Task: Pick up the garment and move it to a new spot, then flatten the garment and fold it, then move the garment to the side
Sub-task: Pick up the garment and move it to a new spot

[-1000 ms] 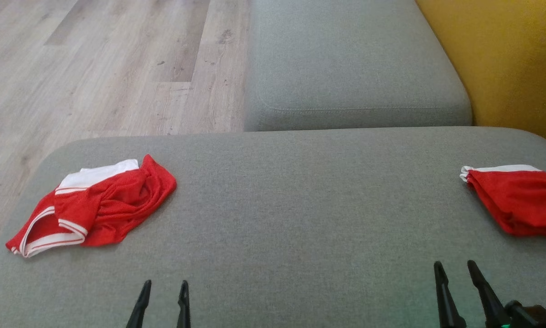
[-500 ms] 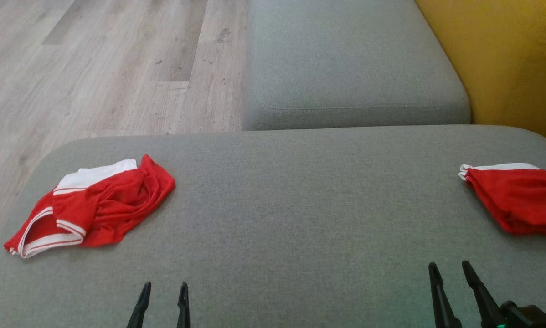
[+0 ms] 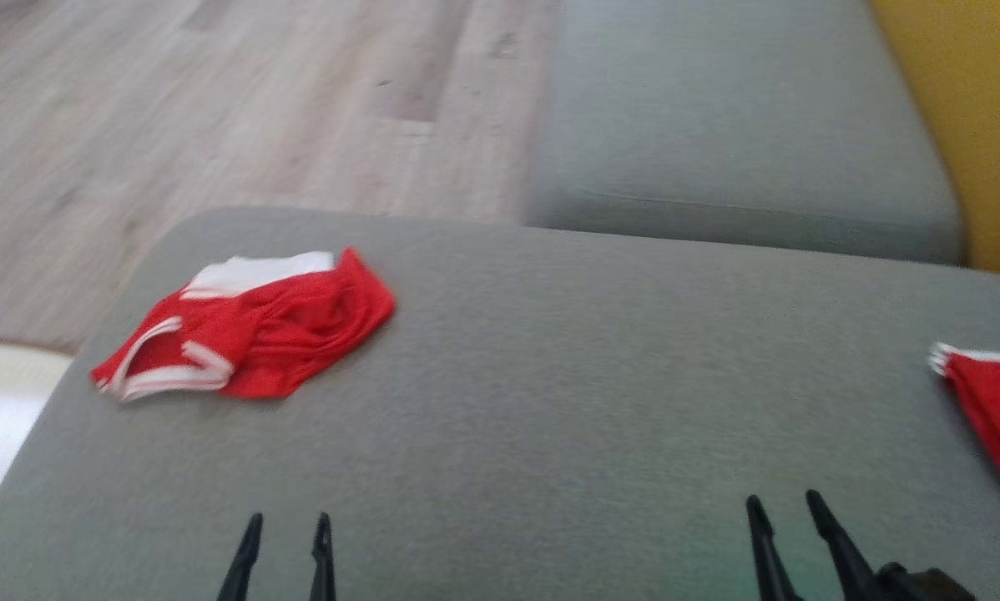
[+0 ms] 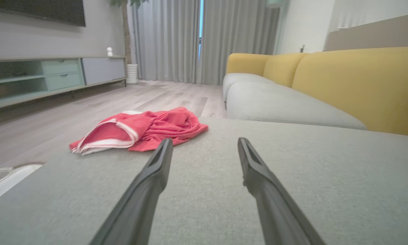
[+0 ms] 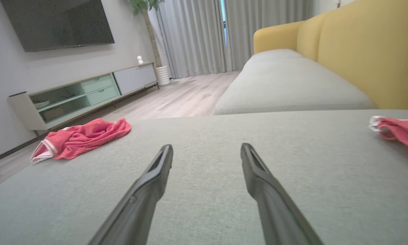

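We are holding the left gripper (image 3: 289, 522) and right gripper (image 3: 782, 501), both open and empty, over the grey sofa seat (image 3: 550, 401); the red garment (image 3: 275, 334) is lying at its left end, with wood floor (image 3: 216, 108) beyond.

A wide grey sofa cushion (image 3: 550, 417) is carrying two pieces of clothing: a crumpled red garment (image 3: 258, 338) with white trim is lying near its far left corner, while a second red garment (image 3: 997, 409) is resting at its right edge.
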Controlling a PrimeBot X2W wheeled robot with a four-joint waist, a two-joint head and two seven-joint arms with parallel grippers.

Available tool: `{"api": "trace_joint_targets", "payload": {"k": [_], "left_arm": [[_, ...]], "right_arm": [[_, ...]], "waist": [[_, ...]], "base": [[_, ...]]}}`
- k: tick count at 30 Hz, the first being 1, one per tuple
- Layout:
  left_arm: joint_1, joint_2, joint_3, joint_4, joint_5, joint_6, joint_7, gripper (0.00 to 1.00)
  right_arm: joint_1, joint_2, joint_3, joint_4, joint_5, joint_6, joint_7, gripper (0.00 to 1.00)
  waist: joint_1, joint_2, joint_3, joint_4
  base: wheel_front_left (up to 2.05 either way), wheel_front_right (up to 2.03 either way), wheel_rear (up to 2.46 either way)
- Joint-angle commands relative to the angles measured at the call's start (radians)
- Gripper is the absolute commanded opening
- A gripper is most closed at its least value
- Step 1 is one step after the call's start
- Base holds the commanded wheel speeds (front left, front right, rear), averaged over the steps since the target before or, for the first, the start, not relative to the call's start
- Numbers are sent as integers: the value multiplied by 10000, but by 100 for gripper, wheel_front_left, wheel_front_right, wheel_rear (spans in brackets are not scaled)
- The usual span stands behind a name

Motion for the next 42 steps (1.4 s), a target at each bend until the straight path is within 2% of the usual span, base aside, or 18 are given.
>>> {"api": "trace_joint_targets", "payload": {"k": [1, 6, 9, 18, 22, 27, 31, 32, 33, 37, 42], "left_arm": [[-610, -69, 424, -343, 111, 17, -55, 100], [-651, -69, 663, -410, 186, -10, -55, 100], [-626, -69, 850, -465, 176, 25, -55, 100], [-720, -70, 1171, -692, 65, 188, -55, 100], [-1405, 131, 1482, -845, 219, 49, -55, 100], [-3462, 558, 1887, -856, 134, -329, -55, 100], [-5716, 1009, 1984, 365, -20, -707, 80, 100], [-5716, 1009, 1984, 365, -20, -707, 80, 100], [-6379, 1114, 2006, 753, -88, -771, 238, 100], [-8943, 1195, 2168, 2606, -752, -969, 1589, 100], [-11477, 1312, 2546, 5041, -1544, -964, 3296, 100]], "right_arm": [[-384, -80, 292, -321, -98, -9, -122, 100], [-590, 0, 494, -281, -154, -9, -122, 100], [-722, 2, 573, -244, -169, -9, -122, 100], [-937, -242, 734, -116, -186, -9, -122, 100], [-817, -429, 651, -213, -256, -9, -122, 100], [-1084, -1189, 740, -367, -399, -9, -122, 100], [-1558, -2015, 758, -562, -481, -9, -122, 100], [-1558, -2015, 758, -562, -481, -9, -122, 100], [-1689, -2232, 735, -636, -501, -9, -122, 100], [-2116, -3089, 612, -977, -560, -9, -122, 100], [-2415, -3925, 291, -1518, -561, -9, -119, 100]], "waist": [[0, 0, 139, 715], [0, 0, 335, 1678], [0, 0, 488, 2033], [0, 0, 839, 2386], [0, 0, 1266, 2384], [0, 0, 2563, 2229], [0, 0, 3764, 2110], [0, 0, 3764, 2110], [0, 0, 4080, 2089], [0, 0, 5172, 2052], [0, 0, 6281, 1897]], "base": [[0, 0, 0], [0, 0, 0], [0, 0, 0], [0, 0, 0], [0, 0, 0], [0, 0, 0], [0, 0, 0], [0, 0, 0], [0, 0, 0], [0, 0, 0], [0, 0, 0]]}}
